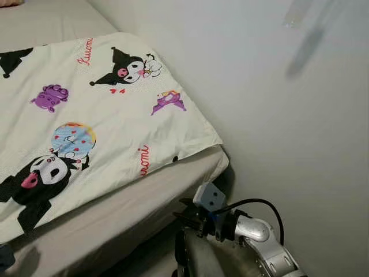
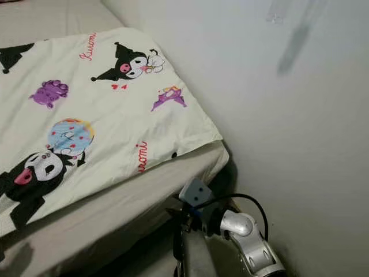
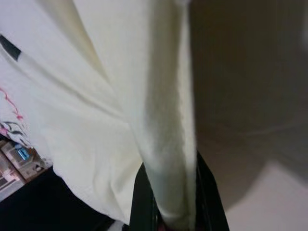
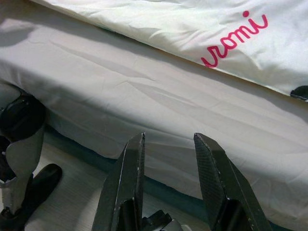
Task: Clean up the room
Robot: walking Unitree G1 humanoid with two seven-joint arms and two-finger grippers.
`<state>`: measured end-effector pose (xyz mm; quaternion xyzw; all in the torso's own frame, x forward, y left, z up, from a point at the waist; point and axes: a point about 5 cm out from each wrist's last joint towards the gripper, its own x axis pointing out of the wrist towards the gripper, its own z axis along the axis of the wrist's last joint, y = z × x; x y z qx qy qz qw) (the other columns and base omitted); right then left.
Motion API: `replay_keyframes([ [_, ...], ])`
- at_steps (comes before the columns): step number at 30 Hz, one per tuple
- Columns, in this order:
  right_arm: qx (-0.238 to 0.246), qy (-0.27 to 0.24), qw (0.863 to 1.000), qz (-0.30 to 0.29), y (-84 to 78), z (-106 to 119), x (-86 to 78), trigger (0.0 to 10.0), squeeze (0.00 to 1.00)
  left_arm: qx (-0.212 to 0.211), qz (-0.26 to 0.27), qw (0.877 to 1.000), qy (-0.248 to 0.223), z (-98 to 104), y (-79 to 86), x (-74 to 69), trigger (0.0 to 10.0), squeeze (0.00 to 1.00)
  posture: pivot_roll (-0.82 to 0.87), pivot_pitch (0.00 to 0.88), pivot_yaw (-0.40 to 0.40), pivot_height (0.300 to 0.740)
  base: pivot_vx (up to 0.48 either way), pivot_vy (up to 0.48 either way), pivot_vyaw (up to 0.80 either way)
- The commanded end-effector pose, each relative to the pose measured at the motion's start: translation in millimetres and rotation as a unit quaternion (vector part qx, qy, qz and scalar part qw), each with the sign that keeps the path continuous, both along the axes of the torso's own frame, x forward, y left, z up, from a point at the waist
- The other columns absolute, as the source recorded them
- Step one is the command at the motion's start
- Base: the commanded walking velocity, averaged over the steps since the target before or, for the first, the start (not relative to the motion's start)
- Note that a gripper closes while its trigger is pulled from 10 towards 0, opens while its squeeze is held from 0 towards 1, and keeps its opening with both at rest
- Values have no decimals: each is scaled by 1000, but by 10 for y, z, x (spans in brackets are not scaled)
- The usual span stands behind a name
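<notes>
We face a bed [image 1: 132, 213] pushed against a pale wall [image 1: 277, 115], its mattress under a plain beige sheet. Over it lies the duvet [image 1: 109, 109], cream-white and printed with black-and-white cartoon characters, purple figures, a blue globe and pink "Kuromi" lettering. Its corner reaches the bed's corner by the wall, and its lower edge runs short of the bed's near edge, leaving a strip of sheet bare. Our left hand [image 3: 171, 202] has its two black fingers clamped on a bunched fold of the cream duvet fabric. Our right hand [image 4: 173, 183] hangs low beside the bed's near edge, near the wall corner, its fingers parted with nothing between them.
</notes>
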<state>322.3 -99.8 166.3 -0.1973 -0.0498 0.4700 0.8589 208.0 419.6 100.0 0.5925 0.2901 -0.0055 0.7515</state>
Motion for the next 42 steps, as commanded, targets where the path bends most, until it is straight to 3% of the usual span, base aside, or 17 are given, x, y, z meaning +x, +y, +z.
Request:
replay_keyframes([
  [1,0,19,1000,4,-5,-106,-53,10000,0,-36,14,987,156,-437,-4,-469,0,0,-161,501,-48,571,0,0,0],
  [5,-4,18,1000,8,10,-122,-67,10000,0,-78,3,973,218,-463,-87,-584,0,0,-156,499,-44,571,0,0,0],
  [8,-4,18,1000,9,12,-121,-67,10000,0,-83,1,970,227,-467,-99,-599,0,0,-156,499,-43,571,0,0,0],
  [12,-4,16,1000,9,9,-113,-62,10000,0,-109,-9,951,290,-486,-164,-708,0,0,-156,500,-44,571,0,0,0],
  [13,-4,16,1000,9,9,-113,-62,10000,0,-109,-9,951,290,-486,-164,-708,0,0,-156,500,-44,571,0,0,0],
  [15,-5,15,1000,9,10,-113,-61,10000,0,-125,-13,937,327,-496,-207,-788,0,0,-154,499,-42,571,0,0,0],
  [16,-5,15,1000,9,10,-113,-61,10000,0,-125,-13,937,327,-496,-207,-788,0,0,-154,499,-42,571,0,0,0],
  [18,-4,15,1000,9,11,-111,-59,10000,0,-139,-14,921,363,-505,-248,-866,0,0,-154,499,-41,571,0,0,0],
  [20,-4,15,1000,9,11,-111,-59,10000,0,-139,-14,921,363,-505,-248,-866,0,0,-154,499,-41,571,0,0,0],
  [22,-5,15,1000,9,12,-111,-61,10000,0,-153,-11,903,401,-511,-296,-958,0,0,-154,499,-39,571,0,0,0],
  [27,-5,14,1000,10,13,-108,-63,10000,0,-164,-4,888,429,-509,-329,-1037,0,0,-155,499,-39,571,0,0,0],
  [28,-5,14,1000,10,14,-104,-65,10000,0,-173,4,876,450,-509,-359,-1110,0,0,-154,497,-39,571,0,0,0],
  [34,-7,11,1000,12,12,-99,-70,10000,0,-184,17,860,475,-476,-417,-1194,0,0,-154,496,-40,571,0,0,0],
  [42,-9,11,1000,13,12,-100,-69,10000,0,-188,24,851,489,-454,-442,-1228,0,0,-154,497,-41,571,0,0,0],
])
